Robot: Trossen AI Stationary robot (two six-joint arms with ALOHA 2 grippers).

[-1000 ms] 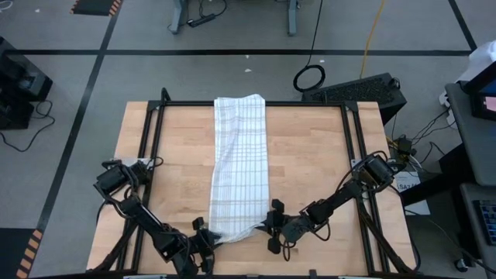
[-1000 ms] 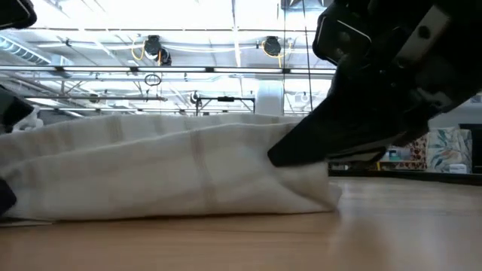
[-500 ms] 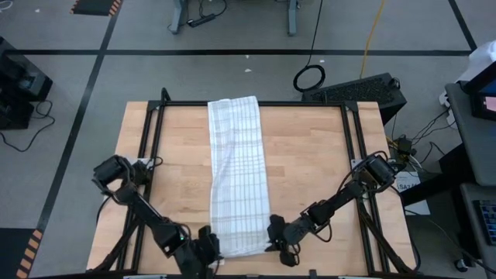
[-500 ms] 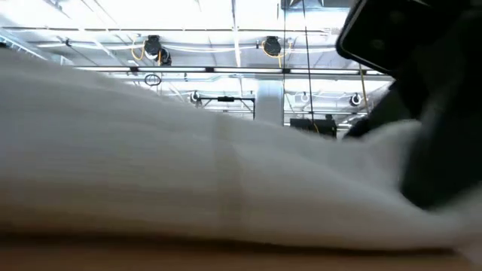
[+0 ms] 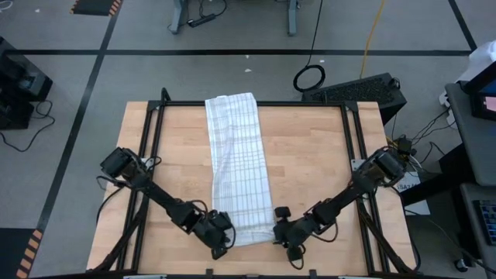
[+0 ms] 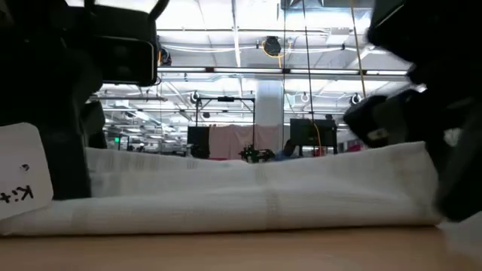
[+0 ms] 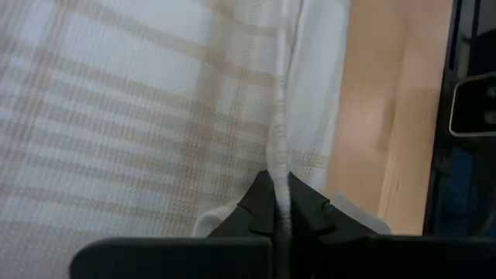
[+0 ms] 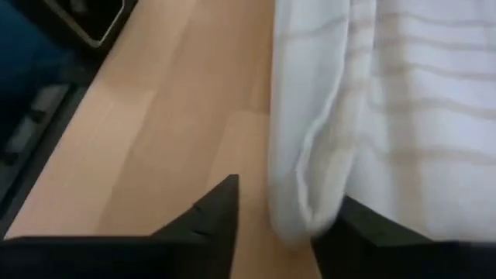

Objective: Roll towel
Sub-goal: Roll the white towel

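Note:
The towel (image 5: 236, 167), white with fine check lines, lies as a long narrow strip from the table's far edge to near its near edge. In the low view its near end (image 6: 248, 192) lies flat and several layers thick. My left gripper (image 5: 222, 237) is at the near left corner, shut on the cloth (image 7: 280, 203). My right gripper (image 5: 280, 231) is at the near right corner. It is open there, and the towel's folded right edge (image 8: 304, 209) runs between its two fingers. My left gripper pinches a raised fold of the towel (image 7: 279, 174) at the near left corner between its two fingers. It comes slanting down from the far left. The rest of the towel lies flat on the table. Whether my right gripper touches the cloth edge between its fingers, I cannot tell.
The wooden table (image 5: 325, 155) has bare wood on both sides of the towel. Black frame rails (image 5: 147, 155) run along its left, right and far sides. A white tag with writing (image 6: 19, 177) shows by the left arm in the low view.
The towel's near end, bunched a second ago, went toward the near edge. It now lies flat again. The far end has slid toward the table's left. My left gripper has gone toward the table's right, to the towel's near left corner, and has turned.

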